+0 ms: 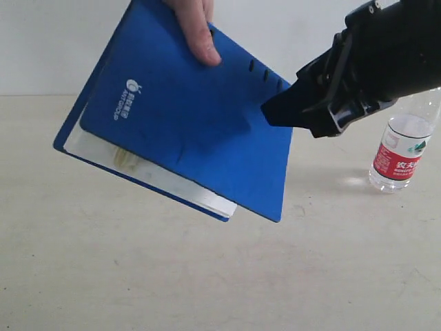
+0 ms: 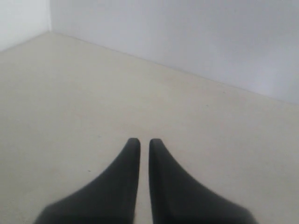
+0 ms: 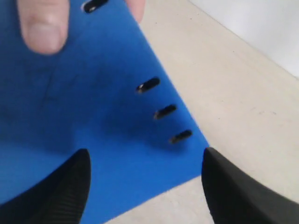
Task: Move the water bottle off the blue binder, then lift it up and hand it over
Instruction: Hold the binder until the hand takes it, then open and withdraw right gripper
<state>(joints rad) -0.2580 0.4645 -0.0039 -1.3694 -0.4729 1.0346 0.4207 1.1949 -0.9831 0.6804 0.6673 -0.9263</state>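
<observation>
The blue binder (image 1: 193, 124) hangs tilted above the table, white pages showing at its lower edge. A person's hand (image 1: 196, 27) holds its upper edge. My right gripper (image 1: 275, 110) is open, right at the binder's slotted edge. In the right wrist view the binder (image 3: 93, 116) fills the space between the spread fingers of the right gripper (image 3: 145, 156), which grip nothing. The water bottle (image 1: 400, 155) stands upright on the table at the right, off the binder, its cap hidden behind my right arm. My left gripper (image 2: 144, 141) is shut and empty over bare table.
The person's thumb (image 3: 44, 28) presses on the binder cover close to my right gripper. A pale wall (image 2: 187, 37) borders the beige table (image 1: 207, 276) at the back.
</observation>
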